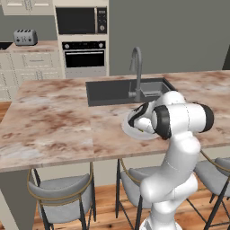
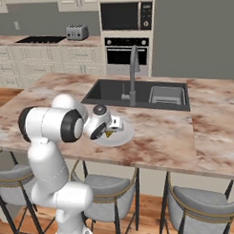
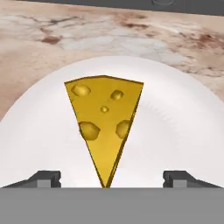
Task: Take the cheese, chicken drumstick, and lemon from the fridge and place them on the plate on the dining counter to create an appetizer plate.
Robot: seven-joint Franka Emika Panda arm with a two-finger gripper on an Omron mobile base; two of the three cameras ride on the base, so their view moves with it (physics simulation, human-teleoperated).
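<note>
Dining counter [image 1: 54, 126]: long marbled stone top, stools below its near edge. Sink [image 1: 121, 90] is set into it, faucet [image 1: 136, 72] at the sink's near rim; the sink serves as landmark here.

Arm reaches over the counter from the stool side, wrist bent down just short of the sink's near edge.

Plate [image 3: 175, 127]: pale round dish, flat on the stone directly in front of the sink, near but apart from the basin.

Gripper [image 3: 112, 177]: low over the plate, fingers spread wide, tips [image 3: 46, 178] well clear on either side of the cheese point. Nothing pinched.

Cheese [image 3: 104, 127]: yellow wedge w/ holes, lying flat on the plate, broad end toward the sink, narrow point toward the gripper. Not touching either finger.

Handling, as judged: wedge looks light, stiff, with flat faces; unlikely to roll. Best hold would be across the two long slanted sides approx. mid-length, not at the thin point, where fingers could slip off.

Status, as judged: cheese placed; no drumstick or lemon seen on the plate, so both remain to fetch.
</note>
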